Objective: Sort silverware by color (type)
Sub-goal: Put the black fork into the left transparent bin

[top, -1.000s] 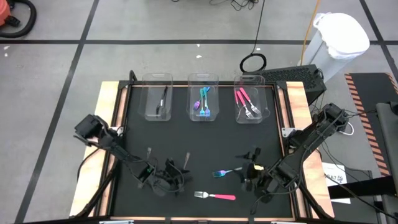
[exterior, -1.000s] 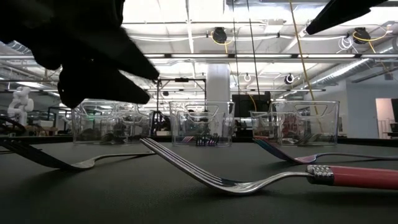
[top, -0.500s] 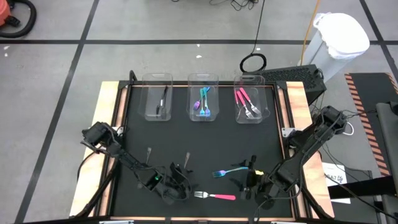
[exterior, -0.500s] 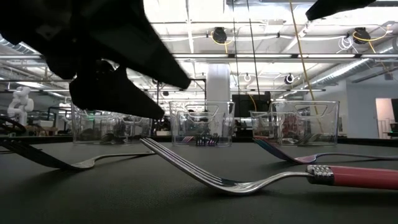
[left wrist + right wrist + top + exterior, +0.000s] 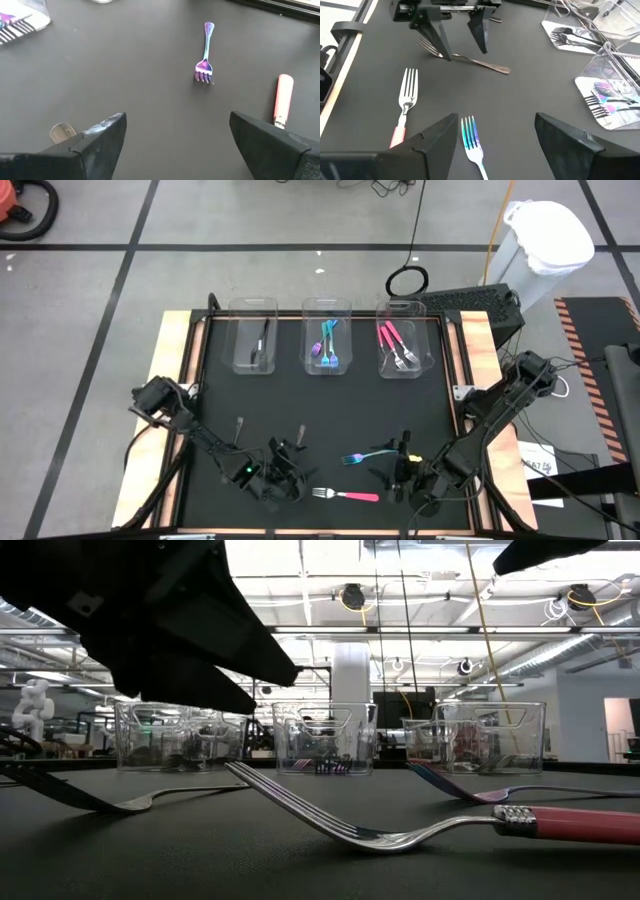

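Open desk spans the middle. Three bins line the 12 o'clock edge; loose forks and both claws crowd the 6 o'clock edge.

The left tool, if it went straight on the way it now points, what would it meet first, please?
Probably the blue fork: it lies ahead between the left tool's open fingers, across bare black mat. The pink fork sits off to one side. Depth is unclear.

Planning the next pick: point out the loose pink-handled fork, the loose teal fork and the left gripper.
pink-handled fork (image 5: pixel 346 496): high view, mid-length, where tines meet handle.
teal fork (image 5: pixel 366 455): high view, mid-handle.
left gripper (image 5: pixel 460 37): right wrist view, gap between open fingertips.
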Controlling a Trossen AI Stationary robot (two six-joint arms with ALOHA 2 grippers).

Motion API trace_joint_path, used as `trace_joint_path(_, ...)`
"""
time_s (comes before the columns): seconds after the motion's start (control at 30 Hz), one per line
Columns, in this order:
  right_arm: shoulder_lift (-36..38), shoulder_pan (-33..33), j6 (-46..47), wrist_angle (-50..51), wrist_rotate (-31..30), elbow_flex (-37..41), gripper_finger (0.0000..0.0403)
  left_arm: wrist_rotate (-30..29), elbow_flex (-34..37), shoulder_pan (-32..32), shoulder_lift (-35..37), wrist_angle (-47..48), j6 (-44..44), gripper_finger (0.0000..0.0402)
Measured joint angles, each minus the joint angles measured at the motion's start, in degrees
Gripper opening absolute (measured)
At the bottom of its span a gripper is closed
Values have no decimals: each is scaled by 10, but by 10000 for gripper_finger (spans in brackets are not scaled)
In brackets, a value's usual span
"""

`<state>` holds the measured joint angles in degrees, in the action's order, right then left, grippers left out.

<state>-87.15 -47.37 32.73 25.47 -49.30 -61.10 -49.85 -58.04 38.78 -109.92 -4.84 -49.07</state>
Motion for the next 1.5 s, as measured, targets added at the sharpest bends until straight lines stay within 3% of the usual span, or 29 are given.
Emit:
trace_joint_path(0.5,0,0,0,0,0,0,258,-29,0,23,0,38,-5,354)
trace_joint_path(0.87,0,0,0,0,0,0,258,-18,0,26,0,171,-177,354)
trace_joint_path(1.3,0,0,2,0,0,0,258,30,0,25,-41,171,-220,354)
trace_joint_path(1.5,0,0,5,0,0,0,258,15,-2,27,-67,174,-235,351)
